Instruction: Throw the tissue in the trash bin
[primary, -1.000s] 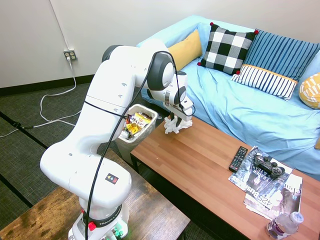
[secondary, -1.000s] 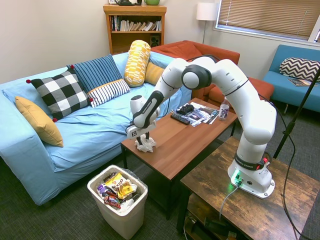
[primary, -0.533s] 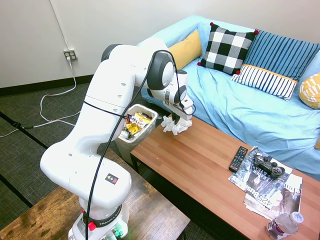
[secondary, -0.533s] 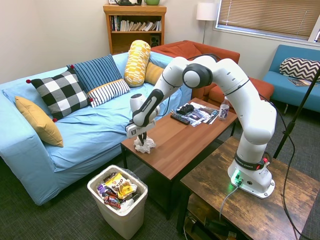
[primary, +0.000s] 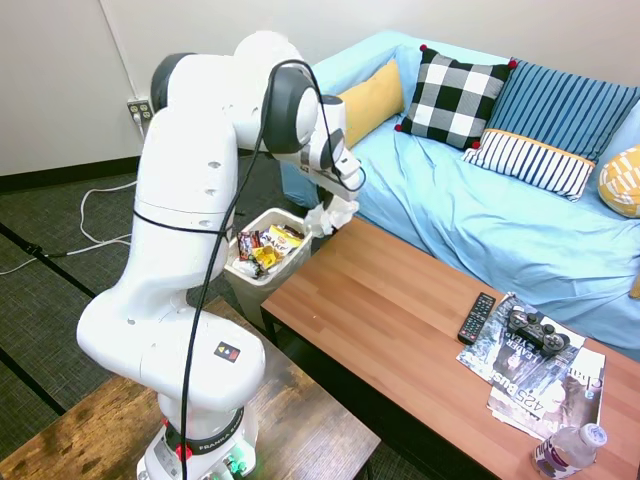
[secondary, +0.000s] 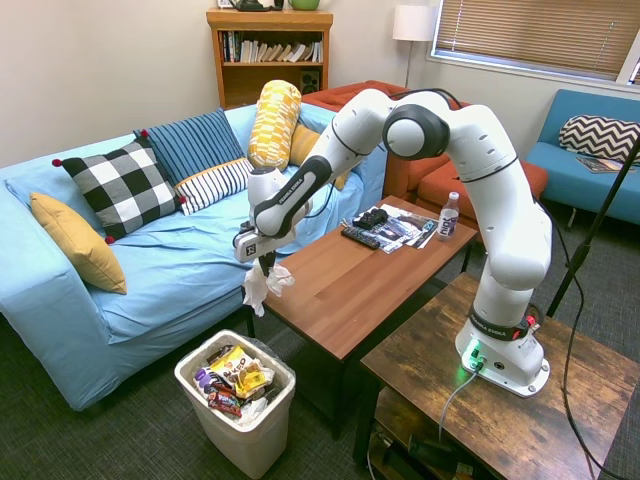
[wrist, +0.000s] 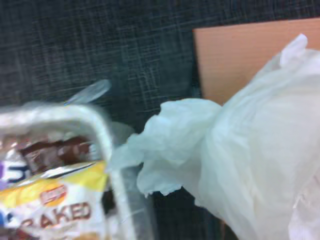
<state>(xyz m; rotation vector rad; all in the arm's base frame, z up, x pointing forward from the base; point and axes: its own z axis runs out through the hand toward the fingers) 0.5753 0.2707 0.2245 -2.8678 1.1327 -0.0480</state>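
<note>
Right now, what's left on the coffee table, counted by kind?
Remote control: 1
Game controller: 1
Magazines: 2
Water bottle: 1
Total: 5
The tissue hangs from the end effector, off the table.

Crumpled white tissue (secondary: 262, 284) hangs in the air, just off the table's end edge. White trash bin (secondary: 254, 428) sits on the floor below, packed with snack wrappers.

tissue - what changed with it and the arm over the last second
The gripper, shut on the tissue, lifted it off the coffee table and carried it past the table's end toward the trash bin. It now hangs in the air near the table's corner, not yet over the bin. The bin, remote, magazines and bottle stayed put.
</note>
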